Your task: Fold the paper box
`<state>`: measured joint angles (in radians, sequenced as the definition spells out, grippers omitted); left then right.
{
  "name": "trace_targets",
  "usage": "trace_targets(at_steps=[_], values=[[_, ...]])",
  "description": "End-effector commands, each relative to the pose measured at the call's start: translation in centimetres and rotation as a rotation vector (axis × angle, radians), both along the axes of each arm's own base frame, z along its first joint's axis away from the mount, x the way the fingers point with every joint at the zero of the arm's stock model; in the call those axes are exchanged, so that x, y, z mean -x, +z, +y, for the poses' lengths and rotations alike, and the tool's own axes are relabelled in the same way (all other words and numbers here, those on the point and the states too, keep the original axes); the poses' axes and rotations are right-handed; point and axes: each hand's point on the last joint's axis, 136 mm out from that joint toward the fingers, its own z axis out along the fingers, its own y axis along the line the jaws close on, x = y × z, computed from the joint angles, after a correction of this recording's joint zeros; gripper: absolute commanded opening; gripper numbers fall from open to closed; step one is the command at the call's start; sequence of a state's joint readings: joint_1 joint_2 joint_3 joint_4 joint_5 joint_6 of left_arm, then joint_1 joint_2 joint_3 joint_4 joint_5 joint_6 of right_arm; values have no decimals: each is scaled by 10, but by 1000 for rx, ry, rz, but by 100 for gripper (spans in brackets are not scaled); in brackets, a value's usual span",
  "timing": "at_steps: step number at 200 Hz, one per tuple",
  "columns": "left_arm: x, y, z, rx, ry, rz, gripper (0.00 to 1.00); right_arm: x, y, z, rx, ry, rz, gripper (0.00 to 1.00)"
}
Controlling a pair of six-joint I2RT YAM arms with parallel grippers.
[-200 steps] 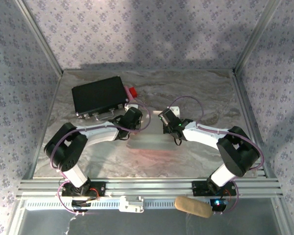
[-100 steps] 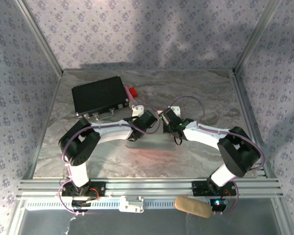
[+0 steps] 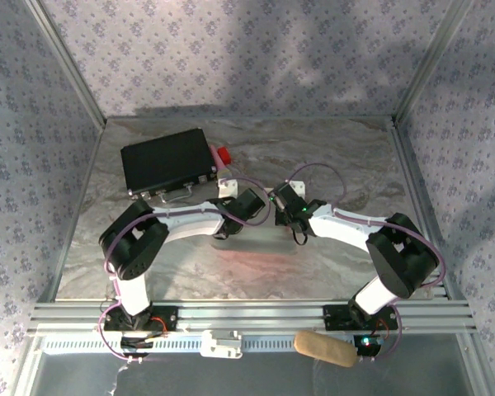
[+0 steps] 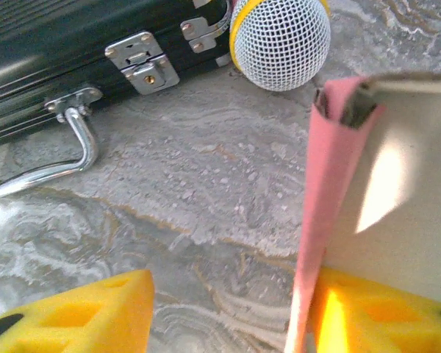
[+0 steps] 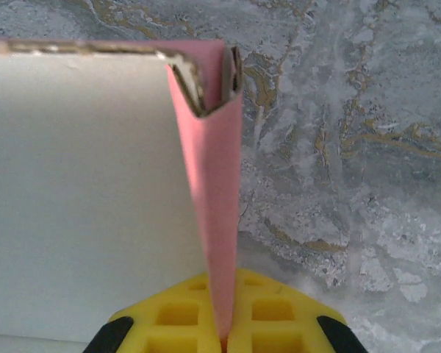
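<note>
Top view: left arm (image 3: 190,216) and right arm (image 3: 346,223) meet wrist to wrist over the middle of the table (image 3: 330,157). Black case (image 3: 167,163) sits far left.

Left wrist: left gripper (image 4: 228,316) has its fingers apart. The paper box (image 4: 320,213) shows a pink fold just beside the right-hand finger, pale inner side to the right. A microphone (image 4: 281,33) lies by the case beyond.

Right wrist: right gripper (image 5: 222,327) is clamped on the paper box's pink folded edge.

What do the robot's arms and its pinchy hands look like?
The left arm and the right arm both have white tubes between chunky black round joints. Thin purple cables loop along them. The left gripper and the right gripper have bright yellow fingers with square pockets and black patches low down.
</note>
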<state>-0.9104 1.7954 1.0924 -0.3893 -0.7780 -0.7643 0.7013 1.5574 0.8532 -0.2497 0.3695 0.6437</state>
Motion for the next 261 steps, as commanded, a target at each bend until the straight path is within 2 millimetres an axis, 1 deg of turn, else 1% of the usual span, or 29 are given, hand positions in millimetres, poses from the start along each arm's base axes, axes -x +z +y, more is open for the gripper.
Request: trace_targets(at_steps=[1,7,17,24,36,44,54,60,69,82,88,98,112,120,128,150,159,183,192,208,229,261], values=[[13,55,-7,46,-3,-48,60,4,3,-11,-3,-66,13,0],[18,68,-10,78,1,-57,61,4,3,-12,-10,-78,15,0],[25,88,-11,112,25,-81,63,4,3,-13,-23,-100,20,0],[33,100,-5,114,52,-83,66,4,3,-13,-35,-116,26,0],[45,119,-1,175,86,-93,69,5,3,-16,-66,-156,38,0],[55,131,-1,232,95,-105,68,5,4,-16,-96,-190,45,0],[70,143,0,314,123,-122,65,6,5,-18,-130,-240,54,0],[80,146,5,368,172,-117,60,7,6,-19,-152,-268,59,0],[98,145,13,430,255,-62,57,7,8,-18,-183,-302,61,0],[120,144,16,481,345,-3,57,9,13,-16,-226,-343,61,0],[127,146,15,506,366,8,58,9,15,-15,-248,-358,61,0],[132,145,4,558,357,30,59,11,17,-14,-270,-382,66,0],[133,140,-15,661,350,65,61,13,17,-13,-288,-405,74,0],[132,136,-25,713,351,80,63,14,17,-13,-294,-415,82,0],[132,132,-32,737,352,93,64,16,15,-12,-301,-424,89,0],[132,121,-32,725,415,109,65,18,14,-12,-314,-436,88,0],[133,117,-36,737,426,132,64,18,14,-11,-321,-432,88,0],[124,106,-45,788,445,144,60,19,14,-8,-336,-430,93,0],[122,101,-48,788,454,158,57,20,14,-8,-339,-433,95,0],[120,97,-52,774,467,168,47,22,13,-9,-338,-441,101,0],[117,95,-49,729,485,160,34,24,10,-9,-352,-450,115,0],[113,92,-34,654,515,131,3,30,7,-5,-376,-472,159,0]])
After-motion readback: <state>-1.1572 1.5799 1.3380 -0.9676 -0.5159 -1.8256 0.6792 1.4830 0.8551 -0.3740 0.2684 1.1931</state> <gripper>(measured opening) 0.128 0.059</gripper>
